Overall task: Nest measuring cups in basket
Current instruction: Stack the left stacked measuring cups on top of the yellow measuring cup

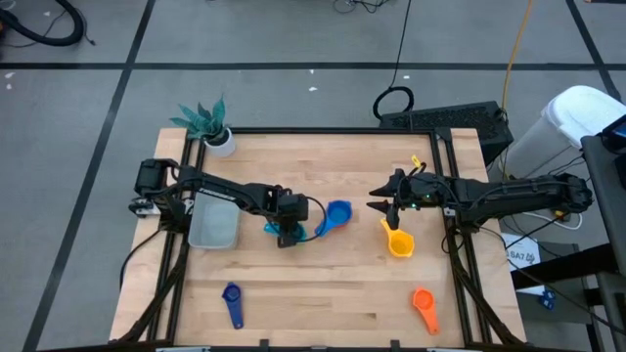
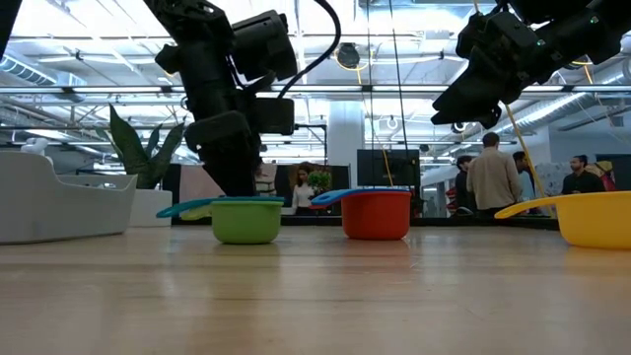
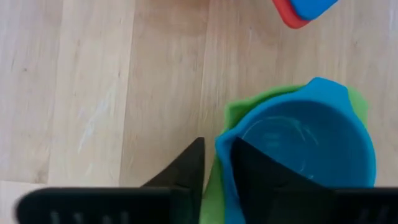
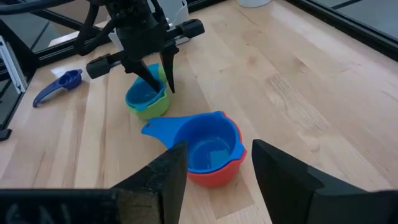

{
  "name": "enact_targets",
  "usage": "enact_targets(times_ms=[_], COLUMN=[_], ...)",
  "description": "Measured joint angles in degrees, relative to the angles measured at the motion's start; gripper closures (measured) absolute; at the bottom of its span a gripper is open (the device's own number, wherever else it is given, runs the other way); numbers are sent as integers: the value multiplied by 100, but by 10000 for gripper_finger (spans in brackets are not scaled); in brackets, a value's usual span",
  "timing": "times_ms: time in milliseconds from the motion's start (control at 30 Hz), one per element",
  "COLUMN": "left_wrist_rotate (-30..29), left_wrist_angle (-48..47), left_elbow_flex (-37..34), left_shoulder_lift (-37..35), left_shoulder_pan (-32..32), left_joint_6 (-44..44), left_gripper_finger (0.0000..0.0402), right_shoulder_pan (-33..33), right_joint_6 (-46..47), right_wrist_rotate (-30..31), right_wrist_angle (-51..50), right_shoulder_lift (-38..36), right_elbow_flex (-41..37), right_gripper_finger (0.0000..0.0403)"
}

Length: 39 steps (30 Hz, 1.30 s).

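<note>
Measuring cups: light blue cup [image 3: 308,149] nested in green cup [image 4: 151,109], just right of basket [image 1: 213,223]. Left gripper [image 3: 217,168] jaws straddle both walls, narrowing to pinch. Seat pinch firmly, lift straight, avoid blue-in-red pair [image 4: 211,149]. Right gripper [image 4: 214,171] hovers beyond, jaws spread, empty.

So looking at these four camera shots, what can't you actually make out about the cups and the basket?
- Inside of the basket: high view, the left arm crosses its rim.
- Green cup: left wrist view, the light blue cup nested in it leaves only rim.
- Red cup: right wrist view, mostly covered by the blue cup.
- Yellow cup: low view, cut off by the edge.
- Left gripper: grip on the rim unclear.
</note>
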Motion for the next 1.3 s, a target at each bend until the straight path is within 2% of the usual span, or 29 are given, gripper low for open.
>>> enact_targets(times_ms=[133, 400, 533, 633, 833, 933, 1300], left_wrist_rotate=[35, -7, 58, 118, 114, 123, 156], left_wrist_angle=[25, 32, -25, -58, -75, -73, -73], left_elbow_flex=[4, 4, 4, 4, 4, 4, 4], left_shoulder_lift=[-11, -7, -9, -11, -9, -9, -9], left_shoulder_pan=[0, 0, 0, 0, -2, -2, -4], left_joint_6=[36, 62, 127, 121, 121, 127, 121], left_gripper_finger=[380, 361, 381, 381, 360, 381, 382], right_shoulder_pan=[0, 0, 0, 0, 0, 0, 0], right_joint_6=[0, 0, 0, 0, 2, 0, 1], right_wrist_rotate=[-2, -2, -2, -2, -2, -2, -2], right_wrist_angle=[0, 2, 2, 2, 2, 2, 2], right_shoulder_lift=[0, 0, 0, 0, 0, 0, 0], right_elbow_flex=[0, 0, 0, 0, 0, 0, -1], right_gripper_finger=[232, 232, 232, 232, 232, 232, 232])
